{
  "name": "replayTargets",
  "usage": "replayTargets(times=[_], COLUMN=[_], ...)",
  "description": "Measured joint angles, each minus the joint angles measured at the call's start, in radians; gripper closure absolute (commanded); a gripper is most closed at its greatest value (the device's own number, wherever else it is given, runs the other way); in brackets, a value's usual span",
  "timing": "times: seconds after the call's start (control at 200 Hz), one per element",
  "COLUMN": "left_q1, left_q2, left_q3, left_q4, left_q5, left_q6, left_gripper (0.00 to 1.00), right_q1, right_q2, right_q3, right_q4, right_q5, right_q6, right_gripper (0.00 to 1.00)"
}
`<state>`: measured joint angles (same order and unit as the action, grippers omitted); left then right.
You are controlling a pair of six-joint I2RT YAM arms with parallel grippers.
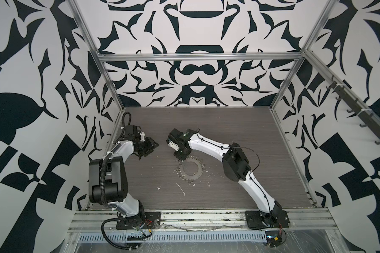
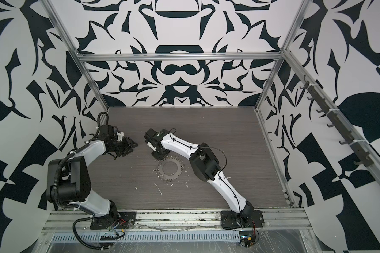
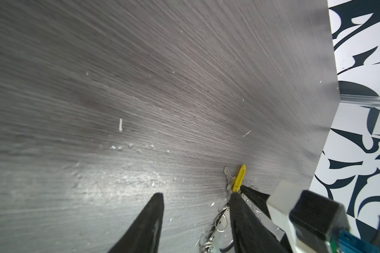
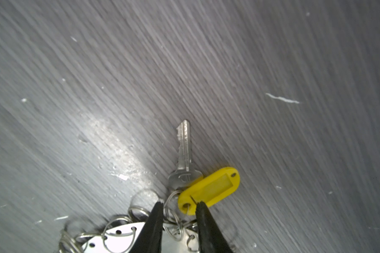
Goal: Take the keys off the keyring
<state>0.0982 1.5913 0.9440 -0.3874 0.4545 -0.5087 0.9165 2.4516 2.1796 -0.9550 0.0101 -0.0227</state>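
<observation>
Grey keyring (image 2: 178, 169) flat on the wood-grain table (image 2: 217, 135), right tool (image 2: 160, 155) at its far rim.

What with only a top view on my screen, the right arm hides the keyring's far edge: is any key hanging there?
Observer: Yes. The right wrist view shows one silver key flat on the table, threaded on a small split ring at the keyring rim.
Operator: Has the right gripper closed on it?
Observer: No. The right gripper is open, with its tips on either side of that split ring and the end of a yellow tag that shares the ring.
</observation>
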Motion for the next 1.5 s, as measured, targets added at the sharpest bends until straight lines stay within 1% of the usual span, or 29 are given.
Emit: replayTargets(times=[0.135,0.245,0.39,0.48,0.525,0.575,0.67,0.715,0.77,0.82,0.855,1.005,1.11,1.5], left_q1=[0.0,0.0,0.0,0.0,0.0,0.0,-0.01,-0.016,-0.025,-0.031,-0.034,-0.04,-0.04,-0.04], left_q2=[-0.001,-0.005,-0.021,-0.043,-0.06,-0.077,-0.111,-0.121,-0.129,-0.131,-0.131,-0.131,-0.131,-0.125], left_q3=[-0.002,-0.002,-0.002,-0.011,-0.021,-0.032,-0.051,-0.055,-0.055,-0.055,-0.055,-0.055,-0.055,-0.056], left_q4=[0.0,0.0,0.002,0.015,0.027,0.038,0.058,0.063,0.071,0.078,0.08,0.082,0.084,0.084], left_q5=[0.0,0.0,0.0,0.004,0.008,0.012,0.015,0.015,0.016,0.016,0.016,0.016,0.016,0.015], left_q6=[0.0,0.0,0.003,0.005,0.008,0.011,0.019,0.023,0.026,0.027,0.027,0.026,0.026,0.027], left_gripper=[0.48,0.48,0.48,0.49,0.49,0.49,0.49,0.5,0.5,0.5,0.5,0.5,0.5,0.49], right_q1=[0.002,0.002,-0.002,-0.011,-0.015,-0.021,-0.037,-0.042,-0.047,-0.051,-0.054,-0.056,-0.056,-0.054], right_q2=[0.0,0.0,-0.001,-0.011,-0.029,-0.071,-0.176,-0.219,-0.254,-0.267,-0.269,-0.253,-0.221,-0.172], right_q3=[0.0,0.0,-0.005,-0.038,-0.075,-0.152,-0.31,-0.359,-0.38,-0.379,-0.369,-0.328,-0.296,-0.277], right_q4=[0.008,0.012,0.022,0.048,0.076,0.116,0.206,0.235,0.252,0.265,0.268,0.267,0.243,0.175], right_q5=[-0.004,-0.007,-0.016,-0.029,-0.039,-0.059,-0.103,-0.116,-0.124,-0.124,-0.122,-0.107,-0.088,-0.08], right_q6=[-0.001,-0.011,-0.014,-0.014,-0.013,-0.011,-0.002,0.002,0.006,0.013,0.015,0.024,0.026,0.037], right_gripper=[0.85,1.0,1.0,1.0,1.0,1.0,1.0,1.0,0.87,0.8,0.77,0.75,0.71,0.64])
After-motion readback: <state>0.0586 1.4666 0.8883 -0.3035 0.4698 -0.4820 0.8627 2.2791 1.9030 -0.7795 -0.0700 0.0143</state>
